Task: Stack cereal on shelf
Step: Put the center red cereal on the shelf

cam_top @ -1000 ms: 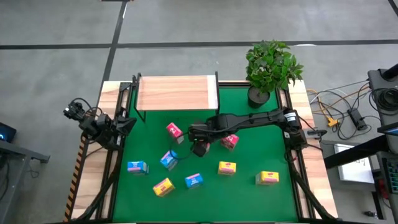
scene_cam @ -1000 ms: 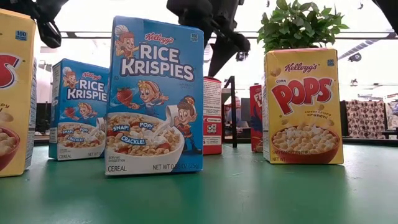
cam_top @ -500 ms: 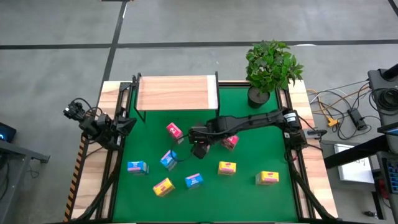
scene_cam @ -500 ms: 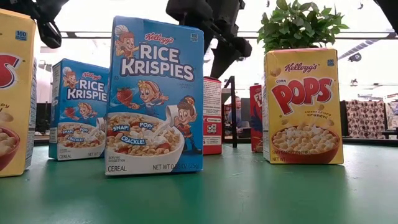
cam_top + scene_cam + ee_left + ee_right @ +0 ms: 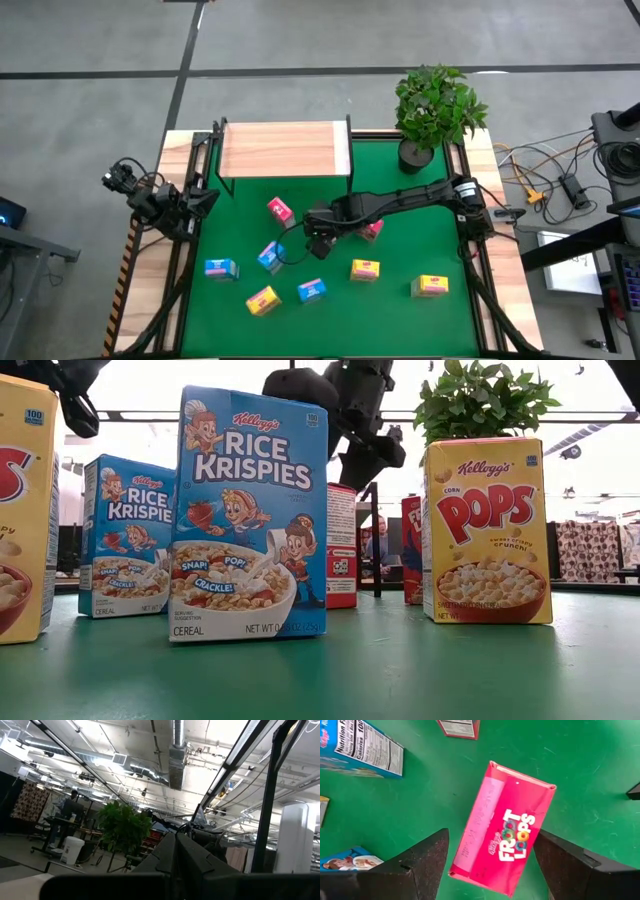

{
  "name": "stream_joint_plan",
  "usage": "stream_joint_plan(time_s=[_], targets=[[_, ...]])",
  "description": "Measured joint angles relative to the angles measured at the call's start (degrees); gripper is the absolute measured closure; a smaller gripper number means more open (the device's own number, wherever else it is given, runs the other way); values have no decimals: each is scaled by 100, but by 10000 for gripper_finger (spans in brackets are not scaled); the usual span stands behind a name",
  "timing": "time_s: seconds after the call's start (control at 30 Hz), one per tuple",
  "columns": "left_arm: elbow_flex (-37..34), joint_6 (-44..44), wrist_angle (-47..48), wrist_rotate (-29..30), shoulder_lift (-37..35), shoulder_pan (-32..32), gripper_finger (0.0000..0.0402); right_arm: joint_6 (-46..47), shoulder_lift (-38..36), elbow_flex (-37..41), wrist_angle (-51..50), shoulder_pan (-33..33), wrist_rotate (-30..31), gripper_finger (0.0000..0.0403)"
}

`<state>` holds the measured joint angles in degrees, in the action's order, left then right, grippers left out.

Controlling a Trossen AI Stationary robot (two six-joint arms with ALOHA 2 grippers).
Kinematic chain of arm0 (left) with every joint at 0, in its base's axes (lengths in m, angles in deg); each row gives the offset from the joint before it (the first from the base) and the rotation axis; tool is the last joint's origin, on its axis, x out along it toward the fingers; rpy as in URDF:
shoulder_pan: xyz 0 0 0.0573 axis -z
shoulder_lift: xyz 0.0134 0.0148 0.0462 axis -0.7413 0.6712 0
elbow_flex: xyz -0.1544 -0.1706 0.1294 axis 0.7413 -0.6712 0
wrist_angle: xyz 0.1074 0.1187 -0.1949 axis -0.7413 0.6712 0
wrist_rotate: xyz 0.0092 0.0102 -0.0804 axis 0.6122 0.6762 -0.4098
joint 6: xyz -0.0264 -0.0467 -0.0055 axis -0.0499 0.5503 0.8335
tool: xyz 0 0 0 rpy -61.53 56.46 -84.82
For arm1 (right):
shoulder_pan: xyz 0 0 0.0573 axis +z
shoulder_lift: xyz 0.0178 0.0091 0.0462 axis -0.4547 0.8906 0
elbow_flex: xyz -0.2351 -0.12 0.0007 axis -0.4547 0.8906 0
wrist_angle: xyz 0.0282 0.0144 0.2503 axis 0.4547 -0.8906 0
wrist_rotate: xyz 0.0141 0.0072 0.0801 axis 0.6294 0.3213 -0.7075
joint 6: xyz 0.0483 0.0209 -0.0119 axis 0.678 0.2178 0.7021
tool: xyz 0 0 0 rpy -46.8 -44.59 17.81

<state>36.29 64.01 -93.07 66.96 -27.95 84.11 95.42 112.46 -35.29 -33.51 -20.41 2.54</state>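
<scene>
the cereal lies scattered over the green mat (image 5: 420,195): a pink-red box (image 5: 280,210) near the middle, a second pink-red box (image 5: 372,228) standing partly under the right arm, blue boxes at (image 5: 271,257), (image 5: 220,268) and (image 5: 312,290), and yellow boxes at (image 5: 263,300), (image 5: 365,269) and (image 5: 431,286). in the right wrist view a pink-red froot loops box (image 5: 502,827) stands upright on the mat, turned at an angle, framed between the two dark fingers (image 5: 422,865), which stand wide apart on either side of it and do not touch it. the right gripper (image 5: 318,233) hangs above the mat's middle, spread and holding nothing, between the two pink-red boxes. in the low view it shows as a dark shape (image 5: 365,455) behind a blue rice krispies box (image 5: 250,510), with a yellow corn pops box (image 5: 487,530) standing upright to one side

the shelf (image 5: 283,149) sits at the far edge of the mat, its wooden board bare, well apart from all the boxes. a potted plant (image 5: 437,105) stands at the mat's far right corner

the left arm waits folded at the table's left edge, its gripper (image 5: 205,198) pointed toward the mat; it is clenched
</scene>
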Motion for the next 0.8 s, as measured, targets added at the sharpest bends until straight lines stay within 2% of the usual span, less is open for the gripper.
stream_joint_plan(time_s=[0.4,0.8], targets=[[0,2,0,0,0,2,401,-7,0,2,20,0,1,200],[0,2,0,-2,0,2,401,-52,-16,-19,36,-2,-57,225]])
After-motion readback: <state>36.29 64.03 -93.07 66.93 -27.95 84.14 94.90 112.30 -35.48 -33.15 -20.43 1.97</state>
